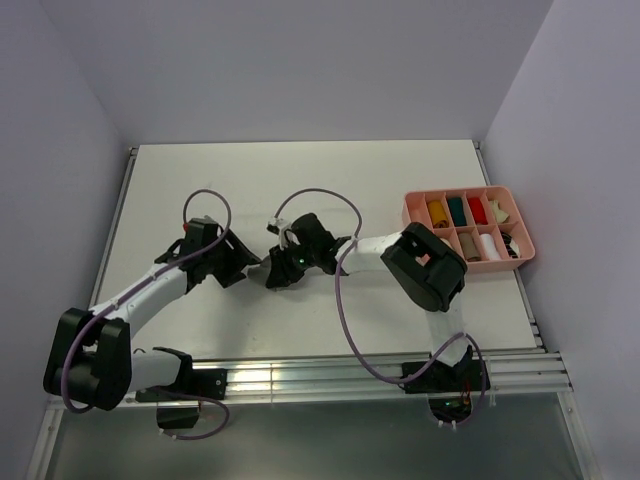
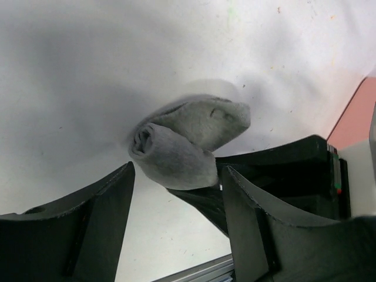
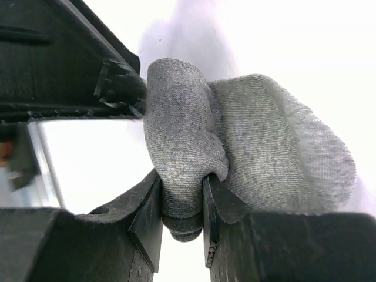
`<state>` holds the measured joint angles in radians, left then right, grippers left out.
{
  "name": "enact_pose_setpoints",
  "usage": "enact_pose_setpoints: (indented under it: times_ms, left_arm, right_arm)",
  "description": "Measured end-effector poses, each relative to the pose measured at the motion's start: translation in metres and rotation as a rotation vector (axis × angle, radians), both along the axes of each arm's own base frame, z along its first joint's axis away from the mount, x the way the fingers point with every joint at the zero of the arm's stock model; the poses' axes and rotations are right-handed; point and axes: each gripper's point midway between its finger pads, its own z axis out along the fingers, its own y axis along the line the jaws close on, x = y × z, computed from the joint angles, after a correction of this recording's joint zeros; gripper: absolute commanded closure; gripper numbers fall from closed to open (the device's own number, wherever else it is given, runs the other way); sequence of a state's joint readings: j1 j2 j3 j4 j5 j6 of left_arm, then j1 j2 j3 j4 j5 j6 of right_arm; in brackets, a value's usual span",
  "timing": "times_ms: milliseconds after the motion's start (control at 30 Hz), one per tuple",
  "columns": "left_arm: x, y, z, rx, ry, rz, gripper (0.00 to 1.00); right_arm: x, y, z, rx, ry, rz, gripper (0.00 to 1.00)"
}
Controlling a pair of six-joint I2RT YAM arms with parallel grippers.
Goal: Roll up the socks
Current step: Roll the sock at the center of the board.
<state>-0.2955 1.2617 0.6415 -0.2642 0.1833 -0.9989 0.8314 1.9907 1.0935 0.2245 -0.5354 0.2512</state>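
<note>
- While both arms meet over the white table (image 1: pixel 300 180), well to the left of the pink tray (image 1: pixel 415 215), the grey sock (image 2: pixel 188 147) lies between their two grippers, apart from the tray.
- Left arm (image 1: pixel 150 290): it runs from its base, far left of the tray and nearer the table's front edge, up and rightward toward the tray, ending low over the table.
- Left gripper (image 2: pixel 176 173): the fingers (image 2: pixel 88 235) stand wide apart. The sock sits just beyond the fingertips, in line with the gap between them, and neither finger touches it.
- Right arm (image 1: pixel 425 265): its base is in front of the tray and its elbow is bent just beside the tray's near-left corner. The forearm reaches leftward, away from the tray, toward the left gripper.
- Right gripper (image 3: pixel 181 182): the fingers (image 3: pixel 147 217) are drawn narrow and pinch a thick fold of the sock between them, with fabric bulging above and below the pads.
- Sock condition: it is partly rolled. One end is wound into a tight coil with its spiral showing toward the left wrist camera, and a looser rounded lobe lies on the side toward the tray.
- From the overhead view part of the sock shows between the two gripper heads.
- Tray contents: small rolled bundles (image 1: pixel 457 210) sit in separate compartments, well apart from both grippers.
</note>
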Motion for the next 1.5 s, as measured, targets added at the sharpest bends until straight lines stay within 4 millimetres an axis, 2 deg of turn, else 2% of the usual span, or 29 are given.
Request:
enact_pose_setpoints:
  times_ms: [300, 500, 700, 800, 833, 933, 1000, 1200, 1400, 1500]
  left_arm:
    - [-0.021, 0.003, -0.025, -0.033, 0.056, 0.042, 0.37]
    - [-0.020, -0.007, -0.024, -0.056, 0.048, 0.036, 0.40]
    - [-0.020, -0.016, -0.036, -0.062, 0.079, 0.031, 0.49]
    - [-0.018, -0.020, -0.038, -0.066, 0.078, 0.027, 0.53]
    - [-0.018, -0.021, -0.038, -0.067, 0.077, 0.025, 0.54]
    - [-0.017, -0.023, -0.039, -0.061, 0.076, 0.020, 0.57]
    - [-0.016, -0.027, -0.039, -0.053, 0.076, 0.008, 0.57]
    - [-0.015, -0.038, -0.040, -0.027, 0.082, -0.044, 0.57]
    - [-0.012, -0.040, -0.040, 0.023, 0.102, -0.086, 0.55]
    - [-0.010, -0.043, -0.040, 0.049, 0.112, -0.112, 0.55]
  right_arm:
    - [-0.007, -0.007, 0.000, 0.087, 0.273, -0.010, 1.00]
    - [-0.014, -0.005, -0.002, 0.128, 0.378, -0.013, 1.00]
    - [-0.017, -0.004, -0.003, 0.158, 0.435, -0.026, 0.98]
    - [-0.017, -0.005, -0.003, 0.161, 0.448, -0.036, 0.86]
    - [-0.017, -0.005, -0.003, 0.162, 0.450, -0.039, 0.77]
    - [-0.017, -0.006, -0.003, 0.158, 0.447, -0.044, 0.61]
    - [-0.015, -0.009, -0.001, 0.140, 0.429, -0.061, 0.53]
    - [-0.010, -0.030, 0.009, 0.011, 0.257, -0.144, 0.39]
    - [0.002, -0.043, 0.035, -0.092, -0.005, -0.209, 0.35]
    - [-0.004, -0.037, 0.053, -0.115, -0.148, -0.204, 0.34]
